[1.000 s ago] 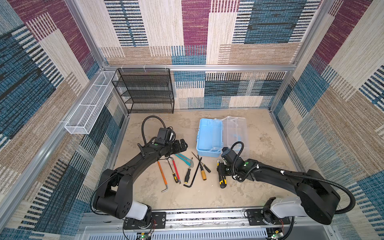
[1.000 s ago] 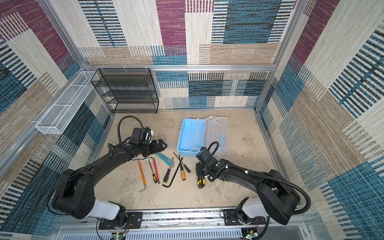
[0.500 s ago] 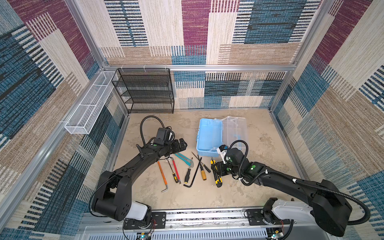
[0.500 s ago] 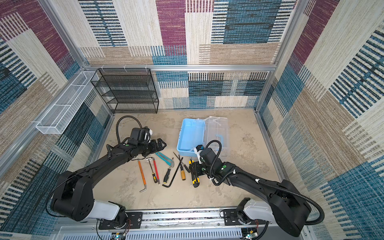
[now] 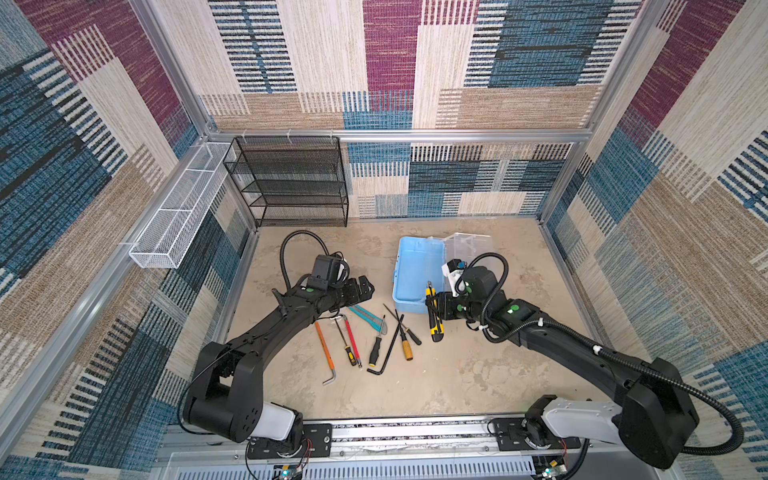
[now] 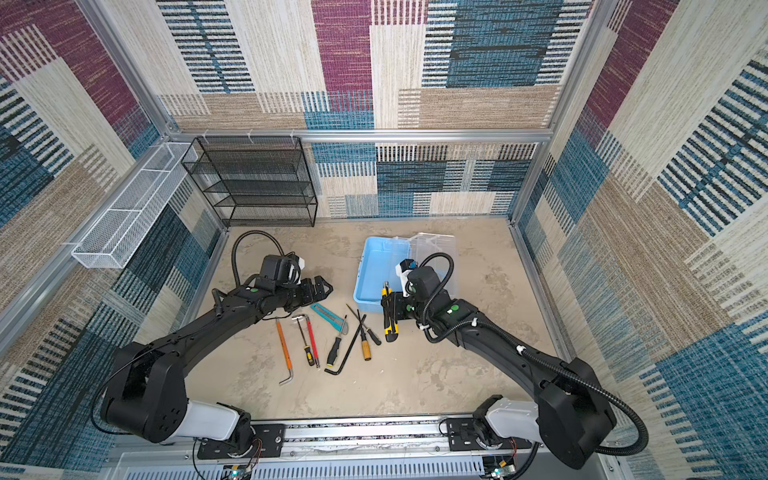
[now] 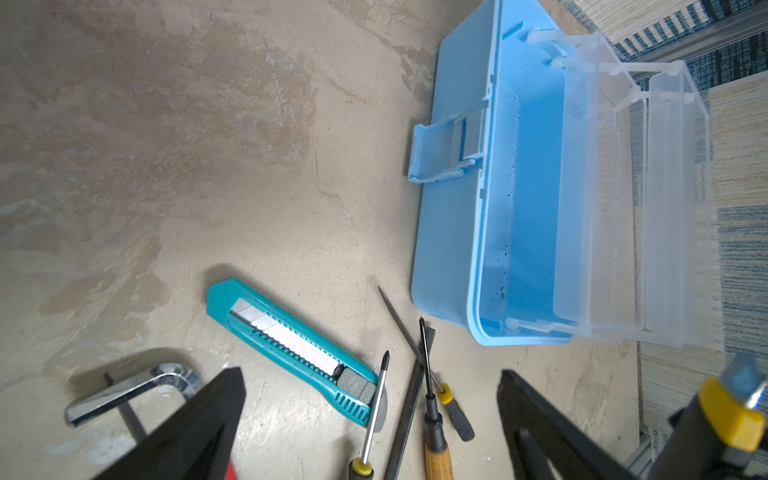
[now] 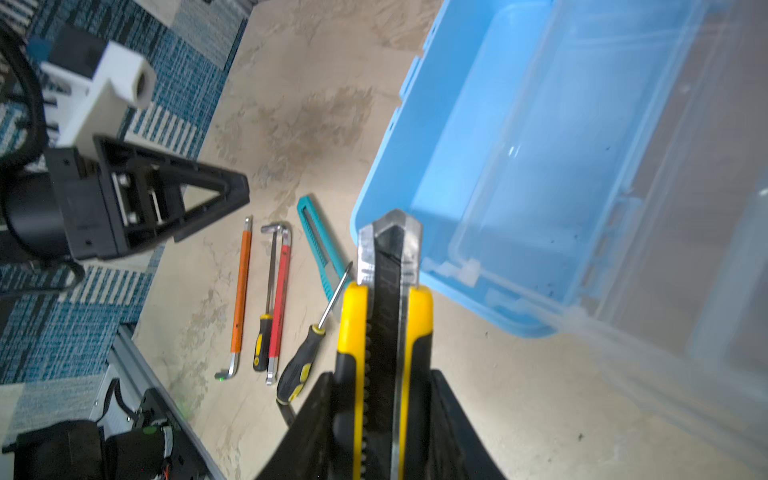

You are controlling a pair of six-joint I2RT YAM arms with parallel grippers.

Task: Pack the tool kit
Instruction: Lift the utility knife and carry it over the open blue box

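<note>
The left fingers [image 7: 195,432] stand wide apart and hold nothing. They sit over the surface [image 5: 457,374], near the far ends of the tool row.

Tools lying on the surface, from the left:
- an orange hex key [image 8: 241,291]
- a small black-and-yellow screwdriver [image 8: 262,340], just beside a red hex key [image 8: 280,299]
- a teal utility knife [image 7: 291,340], set diagonally
- a black-handled screwdriver [image 8: 297,374], its shaft crossing the teal knife's rear end
- a black hex key [image 7: 409,409], a wooden-handled screwdriver [image 7: 438,461] and a thin dark screwdriver [image 7: 459,417], which cross one another

The right fingers [image 8: 453,428] are clamped on a yellow-and-black utility knife [image 5: 434,320], gripped along its body. The knife's metal tip points away from the robot base. In both top views that tip overlaps the near right corner of the light blue box [image 5: 409,266].

The box stands on the surface right of centre and is open. Its latch [image 7: 436,153] hangs from the left wall, and the clear lid [image 5: 469,247] is folded out on the right side
</note>
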